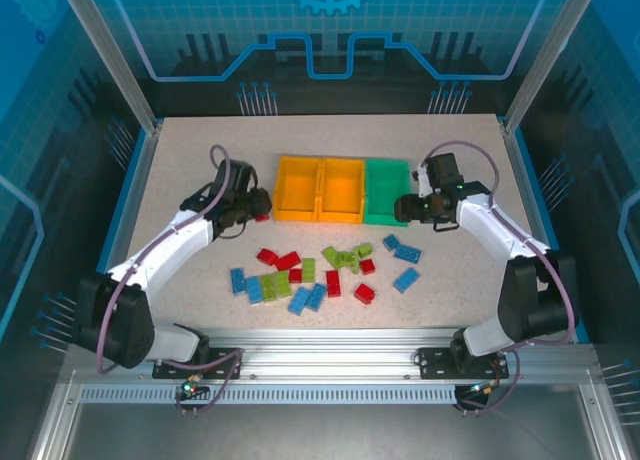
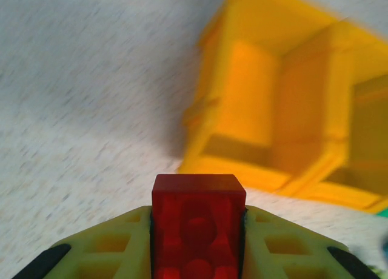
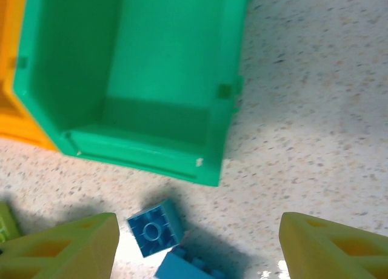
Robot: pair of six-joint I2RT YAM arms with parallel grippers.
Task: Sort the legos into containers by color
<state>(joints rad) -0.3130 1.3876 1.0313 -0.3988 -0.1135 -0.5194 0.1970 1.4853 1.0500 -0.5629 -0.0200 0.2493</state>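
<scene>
"Three bins (image 1: 298,161) from above, legos (image 1: 310,275) loose on the table before them. Left claw (image 1: 258,208)?"
"Its wrist view: pinching a red brick (image 2: 198,224) by its flat sides, near the orange bin (image 2: 267,109). Light, stiff, slick, I'd say, so squeeze square."
"Right claw (image 3: 199,233)?"
"Spread wide over a blue brick (image 3: 154,230), just before the green bin (image 3: 139,154)."

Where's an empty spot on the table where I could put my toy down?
Bare table runs behind the bins, up to the far edge, and in the far left corner behind the left gripper, which holds a red brick. It is crowded in front of the bins, where the loose legos lie, and by the right gripper.
</scene>
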